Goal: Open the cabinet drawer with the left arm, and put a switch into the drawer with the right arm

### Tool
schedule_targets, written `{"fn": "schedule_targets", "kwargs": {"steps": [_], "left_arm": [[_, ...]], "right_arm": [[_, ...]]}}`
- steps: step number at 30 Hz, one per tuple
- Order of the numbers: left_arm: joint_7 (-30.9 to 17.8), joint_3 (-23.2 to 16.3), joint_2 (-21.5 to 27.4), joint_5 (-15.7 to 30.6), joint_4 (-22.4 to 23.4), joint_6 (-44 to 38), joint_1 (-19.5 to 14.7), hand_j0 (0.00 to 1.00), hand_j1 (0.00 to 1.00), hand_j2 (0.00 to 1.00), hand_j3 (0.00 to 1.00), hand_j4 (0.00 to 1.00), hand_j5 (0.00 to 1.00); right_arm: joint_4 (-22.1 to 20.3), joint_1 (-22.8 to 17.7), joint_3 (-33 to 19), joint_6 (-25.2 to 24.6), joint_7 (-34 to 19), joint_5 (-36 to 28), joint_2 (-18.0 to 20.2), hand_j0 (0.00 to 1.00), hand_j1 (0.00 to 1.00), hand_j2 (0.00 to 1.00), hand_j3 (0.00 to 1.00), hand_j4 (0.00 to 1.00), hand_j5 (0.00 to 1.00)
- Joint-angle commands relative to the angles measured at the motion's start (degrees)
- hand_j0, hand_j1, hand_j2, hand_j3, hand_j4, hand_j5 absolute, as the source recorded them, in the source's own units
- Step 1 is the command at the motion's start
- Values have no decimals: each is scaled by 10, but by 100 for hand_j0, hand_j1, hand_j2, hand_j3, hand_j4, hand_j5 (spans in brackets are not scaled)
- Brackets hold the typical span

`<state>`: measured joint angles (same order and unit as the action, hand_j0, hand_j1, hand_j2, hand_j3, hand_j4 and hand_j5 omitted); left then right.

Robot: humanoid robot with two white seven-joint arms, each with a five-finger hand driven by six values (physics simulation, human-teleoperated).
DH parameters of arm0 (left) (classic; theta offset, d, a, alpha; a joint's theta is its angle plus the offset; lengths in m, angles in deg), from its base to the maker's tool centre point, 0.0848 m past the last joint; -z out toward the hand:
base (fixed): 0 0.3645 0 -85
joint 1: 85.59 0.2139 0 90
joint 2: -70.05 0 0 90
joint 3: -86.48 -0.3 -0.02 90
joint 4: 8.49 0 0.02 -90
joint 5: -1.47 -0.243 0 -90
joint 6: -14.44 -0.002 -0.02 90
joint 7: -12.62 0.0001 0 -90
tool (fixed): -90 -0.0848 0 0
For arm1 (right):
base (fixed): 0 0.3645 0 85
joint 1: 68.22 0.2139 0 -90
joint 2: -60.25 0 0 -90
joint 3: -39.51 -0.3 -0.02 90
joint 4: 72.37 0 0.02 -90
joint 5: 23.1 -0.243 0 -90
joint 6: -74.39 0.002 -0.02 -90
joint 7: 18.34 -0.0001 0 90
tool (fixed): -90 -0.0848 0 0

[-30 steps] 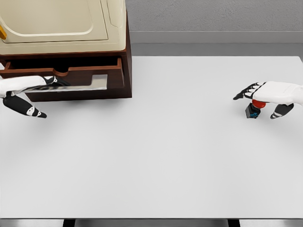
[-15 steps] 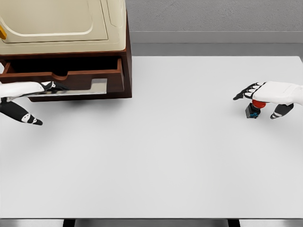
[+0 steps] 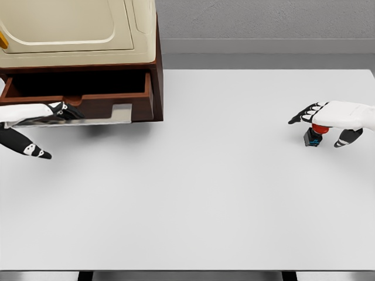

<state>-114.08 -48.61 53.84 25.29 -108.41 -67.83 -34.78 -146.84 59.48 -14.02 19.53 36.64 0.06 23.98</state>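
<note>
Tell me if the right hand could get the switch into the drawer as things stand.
Probably yes. The drawer stands pulled out with its top open, bare table lies between, and the right hand sits over the switch. Only the left hand at the drawer front could crowd it.

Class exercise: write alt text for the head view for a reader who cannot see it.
The left hand grips the handle of a partly open brown drawer under a cream cabinet; far right on the white table, the right hand covers a red-topped switch.

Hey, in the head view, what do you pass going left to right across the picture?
left hand → drawer of the cabinet → bare white table → switch under the right hand
</note>
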Motion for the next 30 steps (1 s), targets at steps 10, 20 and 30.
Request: {"fn": "schedule_targets", "kwargs": {"steps": [10,20,30], "left_arm": [[17,4,23,120,-11,36,12,84,84,84,84,84,84],[17,3,46,145,-12,68,17,84,84,84,84,84,84],[17,4,55,151,-11,90,17,95,95,95,95,95,95]], "right_arm": [[0,0,-1,-1,0,-2,1,84,84,84,84,84,84],[6,0,10,-1,0,0,0,86,86,86,86,86,86],[21,4,10,-1,0,0,0,86,86,86,86,86,86]]}}
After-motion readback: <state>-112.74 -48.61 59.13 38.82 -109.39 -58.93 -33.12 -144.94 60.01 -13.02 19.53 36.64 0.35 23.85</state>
